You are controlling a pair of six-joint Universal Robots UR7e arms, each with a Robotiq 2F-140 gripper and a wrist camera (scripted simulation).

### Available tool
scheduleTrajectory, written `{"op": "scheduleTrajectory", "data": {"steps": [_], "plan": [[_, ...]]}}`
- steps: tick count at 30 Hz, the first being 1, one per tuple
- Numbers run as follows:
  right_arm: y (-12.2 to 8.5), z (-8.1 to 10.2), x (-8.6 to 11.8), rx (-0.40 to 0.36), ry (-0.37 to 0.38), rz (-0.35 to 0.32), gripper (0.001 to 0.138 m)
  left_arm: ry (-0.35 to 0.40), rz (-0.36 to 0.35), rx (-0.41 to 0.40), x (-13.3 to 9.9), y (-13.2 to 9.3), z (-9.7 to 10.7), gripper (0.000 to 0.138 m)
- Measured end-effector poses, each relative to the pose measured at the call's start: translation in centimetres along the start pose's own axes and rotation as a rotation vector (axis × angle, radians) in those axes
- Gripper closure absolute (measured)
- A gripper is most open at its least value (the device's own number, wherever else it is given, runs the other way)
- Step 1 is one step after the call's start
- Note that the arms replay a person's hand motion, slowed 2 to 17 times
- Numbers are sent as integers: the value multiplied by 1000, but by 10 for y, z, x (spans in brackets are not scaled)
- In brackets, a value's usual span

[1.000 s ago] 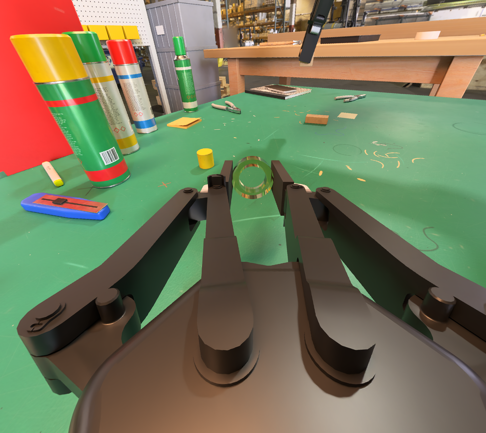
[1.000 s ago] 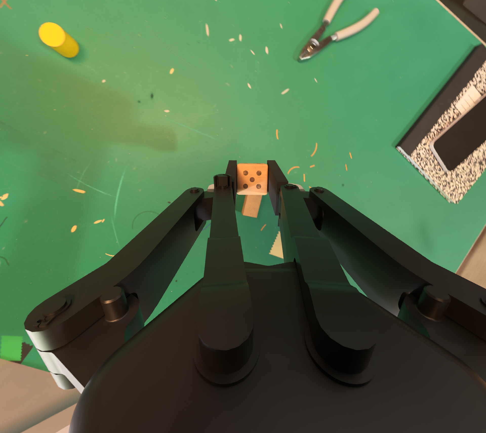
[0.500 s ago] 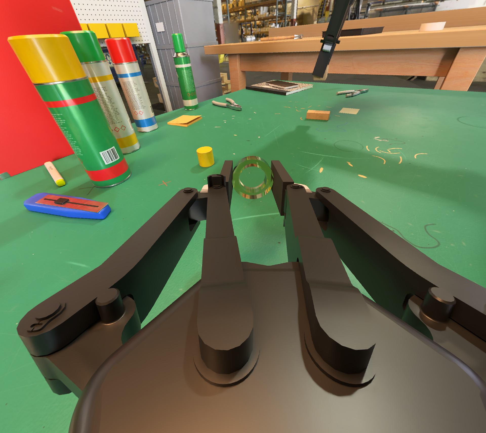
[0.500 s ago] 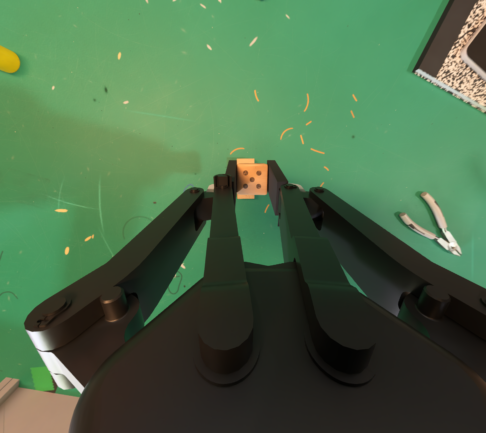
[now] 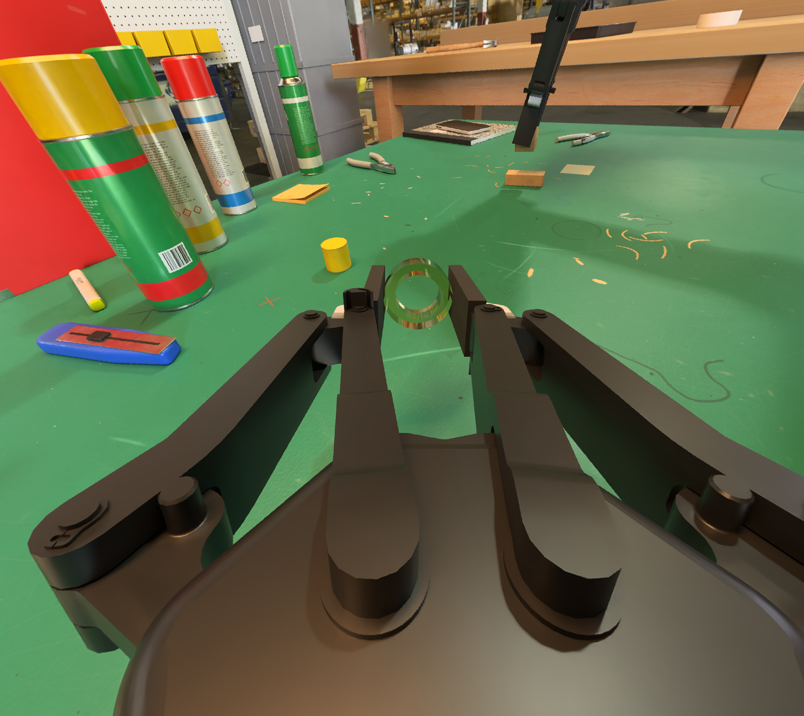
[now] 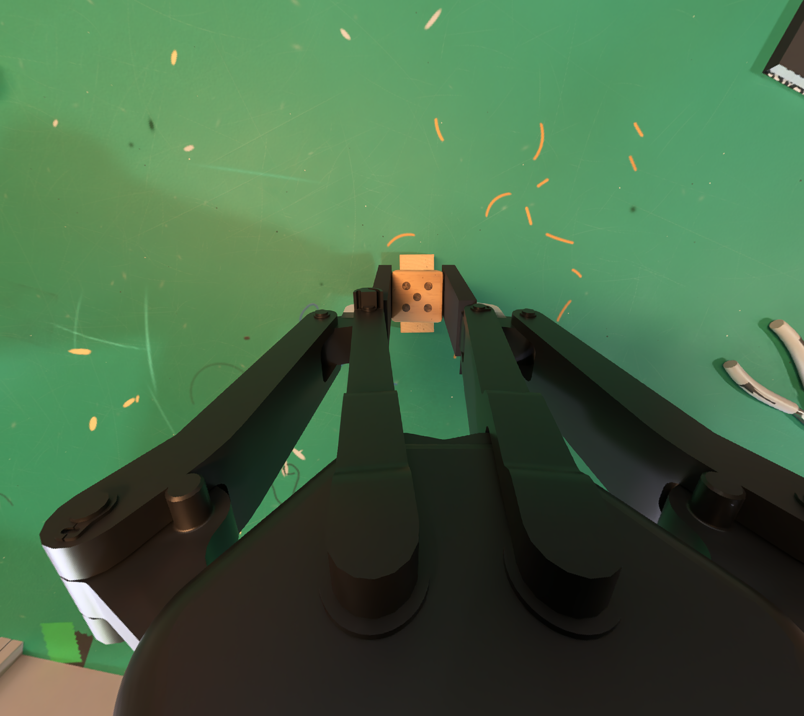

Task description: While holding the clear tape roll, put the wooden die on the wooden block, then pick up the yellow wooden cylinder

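My left gripper (image 5: 417, 291) pinches the clear tape roll (image 5: 417, 293) above the green table (image 5: 652, 325), while my right gripper (image 6: 417, 295) clamps the wooden die (image 6: 417, 295) over the wooden block (image 6: 416, 261)

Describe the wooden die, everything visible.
The wooden die is a small light-wood cube with rounded edges and dark drilled pips; its five-pip face points at the right wrist camera. It is clamped between the fingers of the right gripper, one on each side, and hangs above the wooden block, not touching it. From the left wrist view only its lower corner shows below the finger.
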State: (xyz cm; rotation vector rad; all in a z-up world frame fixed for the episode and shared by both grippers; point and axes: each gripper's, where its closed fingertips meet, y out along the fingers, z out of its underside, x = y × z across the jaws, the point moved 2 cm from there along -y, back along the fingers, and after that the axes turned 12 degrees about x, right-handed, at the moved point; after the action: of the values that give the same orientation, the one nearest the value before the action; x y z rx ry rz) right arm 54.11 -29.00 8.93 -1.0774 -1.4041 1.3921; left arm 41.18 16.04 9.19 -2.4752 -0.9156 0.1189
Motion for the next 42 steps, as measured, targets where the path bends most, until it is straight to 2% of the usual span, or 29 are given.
{"op": "scheduleTrajectory", "data": {"steps": [19, 27, 28, 30, 31, 36, 42], "plan": [[31, 3, 3, 48, -13, -26, 108, 25, 16, 26, -4, 6, 0, 100], [35, 6, -3, 64, -11, 9, 109, 33, 20, 32, -5, 7, 0, 100], [34, 6, -4, 63, -9, 16, 108, 34, 21, 33, -5, 7, 0, 100], [33, 6, -7, 57, -5, 28, 72, 36, 21, 34, -5, 7, 0, 100], [32, 6, -8, 52, -2, 33, 67, 37, 22, 35, -5, 8, 0, 100], [19, 4, -12, 12, 4, 40, 66, 41, 21, 35, -6, 8, 0, 100], [-7, -1, -14, -64, 9, 59, 65, 42, 20, 34, -6, 8, 0, 100]]}}
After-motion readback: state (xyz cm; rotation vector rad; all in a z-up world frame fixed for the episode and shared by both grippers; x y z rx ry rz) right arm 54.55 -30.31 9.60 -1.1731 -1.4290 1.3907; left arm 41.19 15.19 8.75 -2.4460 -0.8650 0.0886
